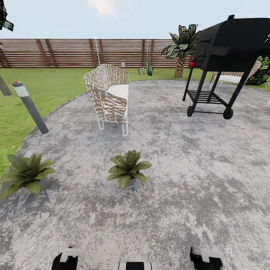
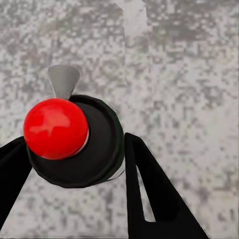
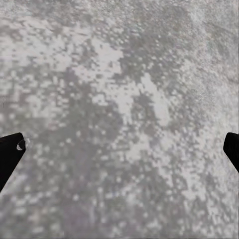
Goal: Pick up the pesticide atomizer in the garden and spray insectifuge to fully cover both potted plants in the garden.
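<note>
potted plants: 2 counted [image 1: 128,168] [image 1: 27,173] | wicker chairs: 2 [image 1: 108,95] [image 1: 234,77] | grill: 1 [image 1: 225,52] | bollard lamp: 1 [image 1: 30,107] | palm: 1 [image 1: 182,47] | atomizer: 1 [image 2: 74,142]

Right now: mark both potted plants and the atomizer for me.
Left potted plant [image 1: 26,173], head view, on the middle of its leaf rosette.
Centre potted plant [image 1: 128,168], head view, on the heart of its rosette.
Pesticide atomizer [image 2: 56,128], left wrist view, on the red spot on its top, between the left gripper's fingers.
</note>
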Controlling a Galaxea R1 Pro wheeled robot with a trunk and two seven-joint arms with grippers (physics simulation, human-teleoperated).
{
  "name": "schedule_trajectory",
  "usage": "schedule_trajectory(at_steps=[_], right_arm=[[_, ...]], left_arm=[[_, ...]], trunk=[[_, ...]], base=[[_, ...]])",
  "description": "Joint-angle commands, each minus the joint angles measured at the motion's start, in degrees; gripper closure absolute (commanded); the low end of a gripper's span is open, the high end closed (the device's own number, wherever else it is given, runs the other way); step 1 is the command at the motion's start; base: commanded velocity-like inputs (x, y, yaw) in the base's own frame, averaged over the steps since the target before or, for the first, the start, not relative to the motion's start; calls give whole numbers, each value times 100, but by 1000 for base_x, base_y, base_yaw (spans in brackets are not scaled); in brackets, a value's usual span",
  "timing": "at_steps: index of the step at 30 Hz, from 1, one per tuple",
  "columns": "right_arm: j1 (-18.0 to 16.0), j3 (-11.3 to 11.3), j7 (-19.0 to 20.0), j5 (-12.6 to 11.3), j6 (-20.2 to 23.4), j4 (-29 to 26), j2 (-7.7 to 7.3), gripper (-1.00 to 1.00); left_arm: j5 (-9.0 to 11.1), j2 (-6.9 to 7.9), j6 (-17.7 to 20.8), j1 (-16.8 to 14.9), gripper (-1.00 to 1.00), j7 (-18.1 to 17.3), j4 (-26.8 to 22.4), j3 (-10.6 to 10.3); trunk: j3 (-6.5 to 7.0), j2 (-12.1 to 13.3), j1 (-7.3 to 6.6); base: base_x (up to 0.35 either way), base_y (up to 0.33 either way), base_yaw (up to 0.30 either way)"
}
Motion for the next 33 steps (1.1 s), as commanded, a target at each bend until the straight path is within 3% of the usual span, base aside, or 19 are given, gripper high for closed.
schedule_trajectory(at_steps=[1,3,6,33], right_arm=[[-2,-50,-21,58,-14,-1,1,-100],[-2,-53,-26,57,-14,-5,1,-100],[-2,-54,-28,57,-14,-6,1,-100],[-2,-54,-28,49,-14,11,1,-100]], left_arm=[[66,1,-19,-4,100,-31,4,49],[225,2,-26,0,100,-38,5,49],[308,2,-29,6,100,-41,5,49],[329,11,-38,93,100,-50,-13,49]], trunk=[[-4,-2,-1],[-4,-2,-1],[-4,-2,-1],[-4,-2,-1]], base=[[0,0,259],[-21,29,270],[-115,186,276],[-66,297,278]])
